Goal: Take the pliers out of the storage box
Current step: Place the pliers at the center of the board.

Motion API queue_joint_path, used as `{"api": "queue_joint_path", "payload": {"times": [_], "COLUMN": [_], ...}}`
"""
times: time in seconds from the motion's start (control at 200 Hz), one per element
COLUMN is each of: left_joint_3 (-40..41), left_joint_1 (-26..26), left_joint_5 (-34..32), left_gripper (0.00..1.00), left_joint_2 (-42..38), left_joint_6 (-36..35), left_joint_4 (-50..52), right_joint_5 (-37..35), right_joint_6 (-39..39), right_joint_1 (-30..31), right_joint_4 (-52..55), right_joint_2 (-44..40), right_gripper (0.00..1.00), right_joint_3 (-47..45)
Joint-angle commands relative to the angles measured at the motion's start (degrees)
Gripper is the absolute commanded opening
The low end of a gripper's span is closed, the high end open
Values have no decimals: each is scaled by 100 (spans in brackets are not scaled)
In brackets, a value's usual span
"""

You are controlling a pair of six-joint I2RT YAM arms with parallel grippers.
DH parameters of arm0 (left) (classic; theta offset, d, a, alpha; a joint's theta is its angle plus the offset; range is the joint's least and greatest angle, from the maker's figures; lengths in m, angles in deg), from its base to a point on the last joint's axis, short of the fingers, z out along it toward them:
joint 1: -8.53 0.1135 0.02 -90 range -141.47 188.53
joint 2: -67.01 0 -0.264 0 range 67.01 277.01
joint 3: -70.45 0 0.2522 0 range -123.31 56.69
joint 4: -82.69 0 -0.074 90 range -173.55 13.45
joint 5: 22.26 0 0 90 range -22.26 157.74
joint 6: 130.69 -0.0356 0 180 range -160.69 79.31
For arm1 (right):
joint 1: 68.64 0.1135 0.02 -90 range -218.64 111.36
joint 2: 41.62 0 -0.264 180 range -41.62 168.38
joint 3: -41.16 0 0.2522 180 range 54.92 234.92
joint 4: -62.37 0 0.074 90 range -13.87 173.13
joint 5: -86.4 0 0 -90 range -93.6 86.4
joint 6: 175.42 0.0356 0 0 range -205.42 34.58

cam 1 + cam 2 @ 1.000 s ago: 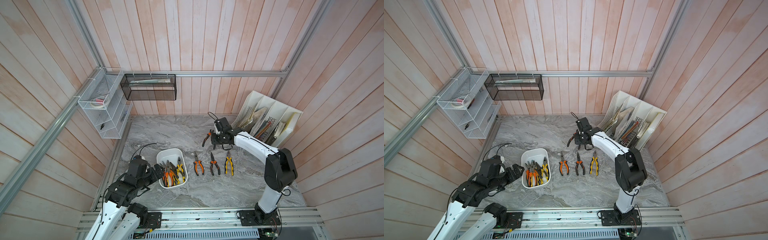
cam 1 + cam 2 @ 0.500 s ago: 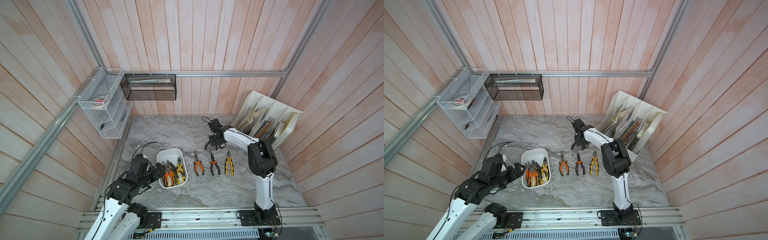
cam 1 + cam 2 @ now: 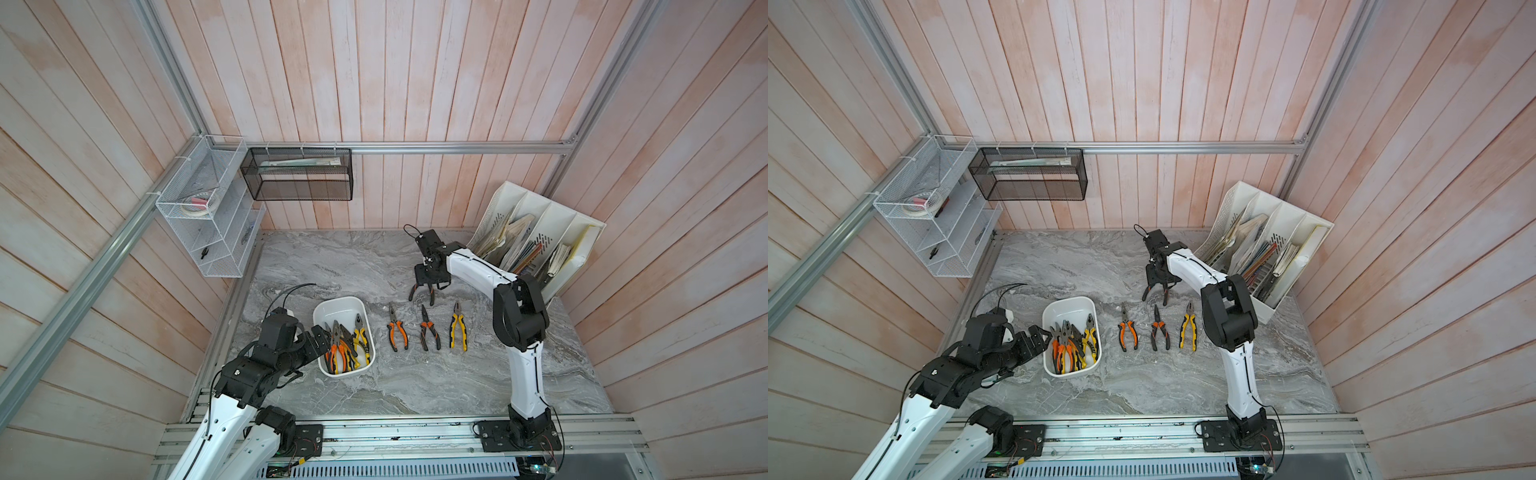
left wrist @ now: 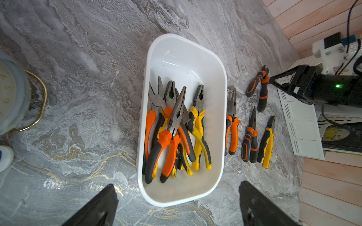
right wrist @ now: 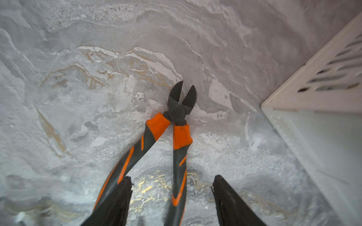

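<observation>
Since 1 second ago the right gripper has let go. Its jaws, then clamped on a pair of orange-and-black cutting pliers, now stand wide apart and hold nothing. That pair lies flat on the grey marble table with its handles splayed. 1 handle lies in the gap between the black fingers and the other runs behind 1 finger; whether they touch cannot be made out. The storage box, a shallow white tub, sits on the table with a tangled heap of pliers in its end nearer the robot, some orange-and-black, some yellow-and-black. Just outside the box, on its side toward the right arm, 3 more pliers lie in a neat row. The released pair lies behind that row, toward the back wall. The left gripper hovers at the box's opposite side, jaws wide open and empty. A white slotted file organizer leans well beyond the row from the box.
</observation>
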Motion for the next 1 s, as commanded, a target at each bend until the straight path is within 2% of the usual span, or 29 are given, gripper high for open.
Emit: {"api": "queue_joint_path", "payload": {"times": [0.0,0.195,0.39,0.535,0.93,0.995], "left_joint_3": [68,65,112,107,148,154], "left_joint_1": [-1,-1,9,9,16,11], "left_joint_5": [41,67,84,124,138,137], "left_gripper": [100,100,100,100,100,100], "left_joint_2": [23,-42,-123,-142,-228,-248], "left_joint_6": [-82,-87,-78,-96,-87,-87], "left_joint_4": [-155,-135,-164,-146,-184,-181], "right_joint_5": [1049,1039,853,590,542,551], "right_joint_6": [677,928,1028,1122,1171,1141], "right_joint_1": [-208,-175,-27,2,114,142], "right_joint_4": [434,969,1227,1341,1097,1003], "right_joint_2": [-173,298,691,862,987,953], "right_gripper": [97,98,98,98,98,95], "right_joint_3": [271,961,1233,1231,849,718]}}
